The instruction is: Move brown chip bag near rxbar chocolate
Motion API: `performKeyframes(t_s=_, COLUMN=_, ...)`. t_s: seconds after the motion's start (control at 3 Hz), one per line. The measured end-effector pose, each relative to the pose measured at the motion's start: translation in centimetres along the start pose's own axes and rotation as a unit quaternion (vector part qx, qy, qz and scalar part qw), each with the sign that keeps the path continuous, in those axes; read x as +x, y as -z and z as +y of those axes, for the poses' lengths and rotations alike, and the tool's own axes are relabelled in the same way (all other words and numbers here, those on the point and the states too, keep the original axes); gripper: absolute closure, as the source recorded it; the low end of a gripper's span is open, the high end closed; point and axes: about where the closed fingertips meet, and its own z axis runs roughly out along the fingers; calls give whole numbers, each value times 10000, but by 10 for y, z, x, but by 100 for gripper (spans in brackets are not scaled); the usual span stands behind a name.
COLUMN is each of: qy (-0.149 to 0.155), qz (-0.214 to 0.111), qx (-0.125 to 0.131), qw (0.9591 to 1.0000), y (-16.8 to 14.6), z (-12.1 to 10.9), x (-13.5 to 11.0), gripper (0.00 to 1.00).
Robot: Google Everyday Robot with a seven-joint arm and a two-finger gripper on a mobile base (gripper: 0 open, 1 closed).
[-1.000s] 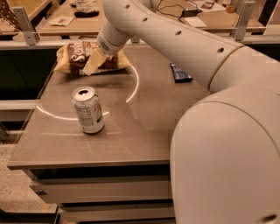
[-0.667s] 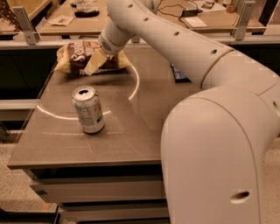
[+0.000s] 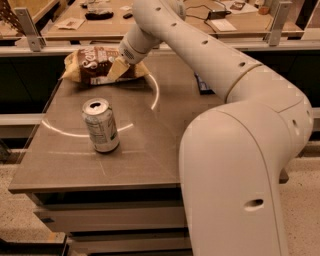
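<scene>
The brown chip bag point(image 3: 92, 65) lies at the table's far left corner, dark brown with tan ends and white lettering. My gripper point(image 3: 118, 69) is down at the bag's right end, touching it. The white arm reaches to it from the right. The rxbar chocolate point(image 3: 202, 84), a small dark blue bar, lies at the table's far right. It is mostly hidden behind my arm, with only a sliver showing. The bag and the bar are far apart, across the table's width.
A silver drink can point(image 3: 101, 125) stands upright on the grey table point(image 3: 140, 155), left of centre and in front of the bag. My arm's large white elbow point(image 3: 240, 165) covers the table's right side. Another desk with clutter point(image 3: 100, 15) stands behind.
The arm's elbow has swung closer and covers more of the right side, hiding most of the bar. The gripper stays at the bag. The bag and the can have not moved.
</scene>
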Motion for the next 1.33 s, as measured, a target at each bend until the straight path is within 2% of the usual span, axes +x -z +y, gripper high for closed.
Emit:
performKeyframes(t_s=0.33, qy=76, qz=-35, qx=-51, qw=10000, y=2, z=-7, x=2, gripper=64)
performKeyframes(t_s=0.67, qy=143, qz=-85, qx=-49, qw=9998, y=30, z=-21, x=7, gripper=87)
performKeyframes(t_s=1.0, qy=106, qz=-55, qx=9, qw=9999, y=58, z=-34, x=18, gripper=100)
performKeyframes(t_s=1.33, qy=18, qz=104, qx=48, qw=9999, y=77, z=-43, x=37, gripper=100)
